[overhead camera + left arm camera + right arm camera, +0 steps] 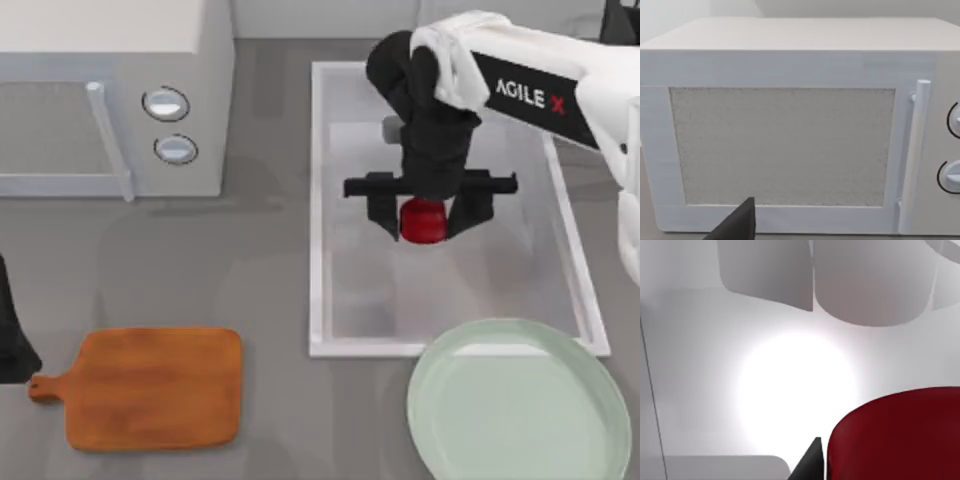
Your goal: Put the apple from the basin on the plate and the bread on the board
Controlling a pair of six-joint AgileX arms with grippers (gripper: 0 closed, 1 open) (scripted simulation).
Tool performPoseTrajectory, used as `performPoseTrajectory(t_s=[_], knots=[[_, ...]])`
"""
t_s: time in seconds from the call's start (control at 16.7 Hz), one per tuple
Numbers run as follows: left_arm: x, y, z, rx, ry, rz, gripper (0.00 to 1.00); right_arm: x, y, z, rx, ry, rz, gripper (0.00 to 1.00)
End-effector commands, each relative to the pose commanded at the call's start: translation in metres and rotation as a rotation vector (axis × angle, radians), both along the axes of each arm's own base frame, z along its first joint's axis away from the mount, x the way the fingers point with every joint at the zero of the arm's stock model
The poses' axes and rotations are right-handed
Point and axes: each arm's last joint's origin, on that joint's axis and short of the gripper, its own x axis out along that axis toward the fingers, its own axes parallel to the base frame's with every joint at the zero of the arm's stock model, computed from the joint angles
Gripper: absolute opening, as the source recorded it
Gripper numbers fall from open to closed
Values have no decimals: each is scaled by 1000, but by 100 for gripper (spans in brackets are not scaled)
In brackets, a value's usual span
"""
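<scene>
At the far left edge of the top view, the left arm sits parked beside the board's handle, its claw state impossible to tell, with the microwave in the upper left and the board lying bare at lower left. Right of centre, the right gripper hangs over the basin, its two fingers closed narrowly on the apple, whose red side also looms in the right wrist view. At lower right, the plate overlaps the basin's near rim.
</scene>
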Motion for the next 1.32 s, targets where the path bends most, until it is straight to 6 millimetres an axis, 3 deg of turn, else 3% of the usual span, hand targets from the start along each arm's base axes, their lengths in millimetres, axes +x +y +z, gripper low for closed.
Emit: performPoseTrajectory(t_s=[0.18, 0.48, 0.72, 1.02, 1.32], knots=[[0, 0, 0, 0, 0, 0, 100, -1, -1, 31, 6, -11, 0, 0], [0, 0, 0, 0, 0, 0, 100, -2, -1, 32, 6, -11, -1, 0], [0, 0, 0, 0, 0, 0, 100, -8, 1, 60, 30, -58, -1, 0], [0, 0, 0, 0, 0, 0, 100, -40, -1, 96, 45, -78, -1, 0], [0, 0, 0, 0, 0, 0, 100, -89, -11, 124, 45, -62, -2, 0]])
